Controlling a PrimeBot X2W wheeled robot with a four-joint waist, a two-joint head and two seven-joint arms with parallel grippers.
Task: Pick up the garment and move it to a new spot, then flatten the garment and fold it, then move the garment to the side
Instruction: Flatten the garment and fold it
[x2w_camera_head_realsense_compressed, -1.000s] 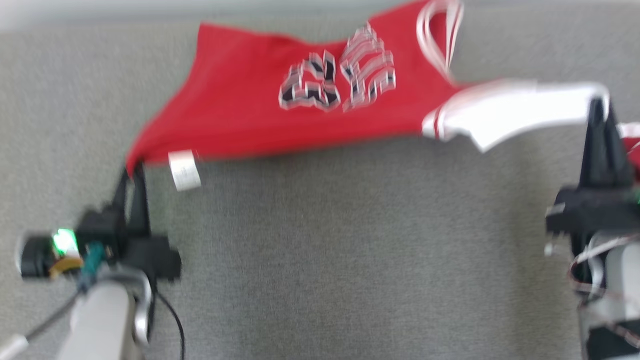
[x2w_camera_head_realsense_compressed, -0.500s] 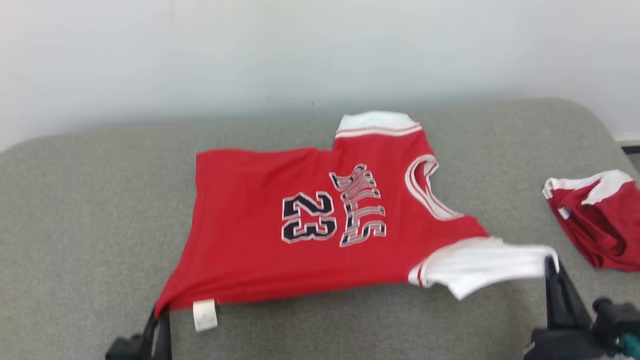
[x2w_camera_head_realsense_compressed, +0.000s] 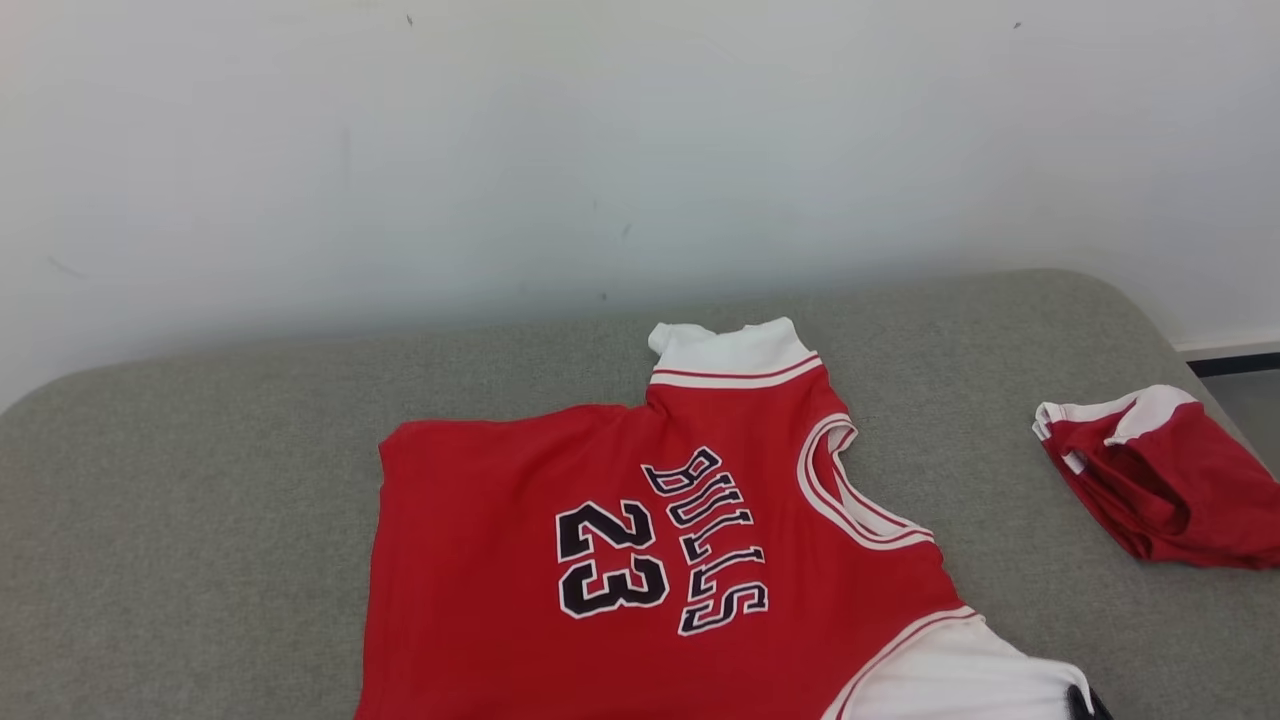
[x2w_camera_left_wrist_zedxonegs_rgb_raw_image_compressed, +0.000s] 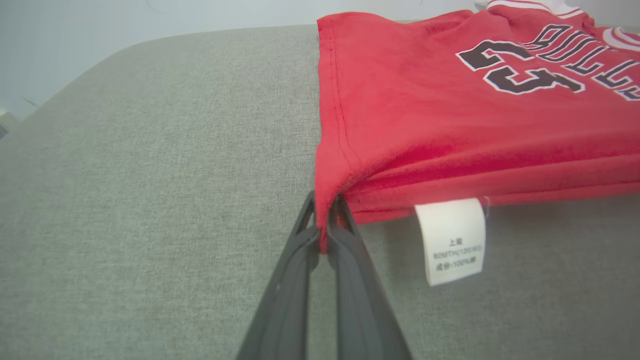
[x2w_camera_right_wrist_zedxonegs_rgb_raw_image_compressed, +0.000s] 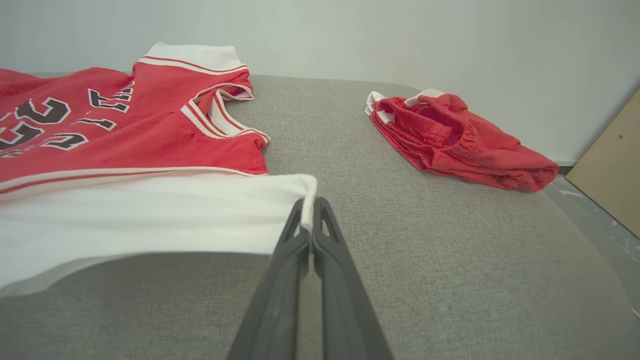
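The garment (x2w_camera_head_realsense_compressed: 640, 560) is a red jersey with white sleeves and black "BULLS 23" lettering, spread on a grey cushioned surface (x2w_camera_head_realsense_compressed: 200, 500). My left gripper (x2w_camera_left_wrist_zedxonegs_rgb_raw_image_compressed: 327, 210) is shut on the jersey's (x2w_camera_left_wrist_zedxonegs_rgb_raw_image_compressed: 450, 100) red hem corner, beside a white care label (x2w_camera_left_wrist_zedxonegs_rgb_raw_image_compressed: 452, 240). My right gripper (x2w_camera_right_wrist_zedxonegs_rgb_raw_image_compressed: 310, 212) is shut on the edge of the jersey's (x2w_camera_right_wrist_zedxonegs_rgb_raw_image_compressed: 125, 140) white sleeve (x2w_camera_right_wrist_zedxonegs_rgb_raw_image_compressed: 150, 215); its dark tip (x2w_camera_head_realsense_compressed: 1085, 705) peeks in at the head view's bottom edge. The near edge of the jersey is lifted slightly off the surface.
A second red and white garment (x2w_camera_head_realsense_compressed: 1160, 480) lies crumpled at the right end of the surface, also in the right wrist view (x2w_camera_right_wrist_zedxonegs_rgb_raw_image_compressed: 460, 140). A pale wall (x2w_camera_head_realsense_compressed: 600, 150) runs behind. The surface's rounded right corner (x2w_camera_head_realsense_compressed: 1130, 300) drops to floor.
The head camera has tilted up, so the arms have left the picture and the wall shows. Both grippers still hold the jersey, which now lies flatter and nearer the front.
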